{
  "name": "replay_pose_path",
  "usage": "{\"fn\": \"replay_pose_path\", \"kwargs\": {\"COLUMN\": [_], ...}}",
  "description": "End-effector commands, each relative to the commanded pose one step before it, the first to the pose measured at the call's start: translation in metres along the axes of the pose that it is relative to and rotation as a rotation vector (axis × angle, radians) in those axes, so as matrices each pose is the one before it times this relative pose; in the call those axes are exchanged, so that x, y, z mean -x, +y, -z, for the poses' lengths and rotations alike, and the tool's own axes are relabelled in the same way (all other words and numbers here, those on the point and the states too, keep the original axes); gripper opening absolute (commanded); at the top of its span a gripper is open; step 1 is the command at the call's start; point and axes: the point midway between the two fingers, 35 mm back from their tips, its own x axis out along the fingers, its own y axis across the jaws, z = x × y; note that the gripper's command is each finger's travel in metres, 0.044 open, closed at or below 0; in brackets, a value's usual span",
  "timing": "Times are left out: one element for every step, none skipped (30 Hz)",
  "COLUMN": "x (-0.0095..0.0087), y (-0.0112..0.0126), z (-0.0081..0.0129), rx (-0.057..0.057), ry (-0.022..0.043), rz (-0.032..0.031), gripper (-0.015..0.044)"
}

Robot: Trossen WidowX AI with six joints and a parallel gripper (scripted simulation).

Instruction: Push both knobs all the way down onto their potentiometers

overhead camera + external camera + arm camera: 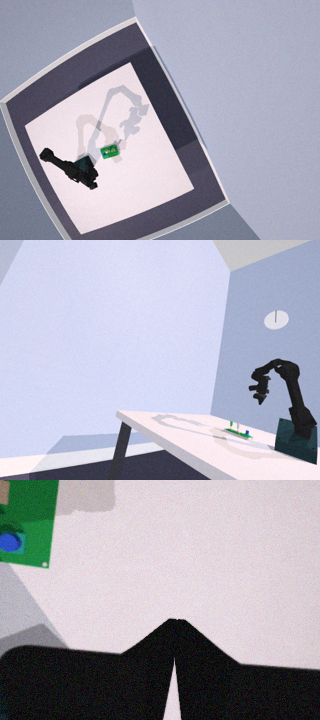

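Green circuit board (pixel 110 152) — black arm (pixel 294 392) — teal base (pixel 284 444)

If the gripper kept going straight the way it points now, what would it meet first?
Most likely bare table. The shut gripper points down at it, with the circuit board off to one side in the wrist view; depth is unclear.
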Motion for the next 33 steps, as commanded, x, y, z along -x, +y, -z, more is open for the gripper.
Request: {"fn": "replay_pose_path", "kwargs": {"x": [-0.01231,-0.00386,-0.00399,-0.00413,-0.00427,-0.00419,-0.00388,-0.00467,-0.00484,-0.00501,-0.00519,-0.00536,-0.00553,-0.00569,-0.00576,-0.00465,-0.00285,-0.00096,0.0,0.0,0.0,-0.00252,-0.00753,-0.00749,-0.00249,0.0,0.0,0.0,-0.00027,-0.0005,-0.00074,-0.00099,-0.00125], "y": [0.02585,0.00666,0.00677,0.00687,0.00695,0.00669,0.00659,0.00774,0.0078,0.00784,0.00786,0.00786,0.00784,0.00781,0.00763,0.00595,0.00354,0.00117,0.0,0.0,0.0,0.0,0.00004,0.00008,0.00004,0.0,0.0,0.0,0.0,0.0,0.0,0.0,0.0], "z": [-0.02329,-0.00497,-0.00473,-0.0045,-0.00426,-0.00383,-0.00368,-0.00398,-0.00365,-0.00332,-0.00299,-0.00266,-0.00234,-0.00202,-0.00167,-0.0011,-0.00057,-0.00017,0.0,0.0,0.0,-0.00007,-0.00009,0.00012,0.00009,0.0,0.0,0.0,-0.00001,-0.00002,-0.00002,-0.00003,-0.00003], "rx": [-0.0299,-0.0055,-0.0057,-0.006,-0.0062,-0.0062,-0.0129,-0.0154,-0.0158,-0.0163,-0.0168,-0.0172,-0.0177,-0.0182,-0.0184,-0.0148,-0.009,-0.003,0.0,0.0,0.0,0.0,0.0,0.0001,0.0,0.0,0.0,0.0,0.0,0.0,0.0,0.0,0.0], "ry": [0.00251,0.00352,0.00428,0.00504,0.0058,0.00622,0.00584,0.00784,0.00894,0.01002,0.01107,0.01211,0.01311,0.01409,0.01478,0.01225,0.0076,0.00258,0.0,0.0,0.0,-0.00004,-0.00005,0.00004,0.00004,0.0,0.0,0.0,0.0,-0.00001,-0.00001,-0.00001,-0.00001], "rz": [-0.07928,-0.01825,-0.01825,-0.01823,-0.01817,-0.01723,-0.02054,-0.02369,-0.02343,-0.02311,-0.02275,-0.02234,-0.02188,-0.02137,-0.02048,-0.01572,-0.00925,-0.00305,0.0,0.0,0.0,-0.00002,-0.0002,-0.00041,-0.00018,0.0,0.0,0.0,0.0,0.0,0.0,-0.00001,-0.00002], "gripper": [0.0,0.0,0.0,0.0,0.0,0.0,0.0,0.0,0.0,0.0,0.0,0.0,0.0,0.0,0.0,0.0,0.0,0.0,0.0,0.0,0.0,0.0,0.0,0.0,0.0,0.0,0.0,0.0,0.0,0.0,0.0,0.0,0.0]}}
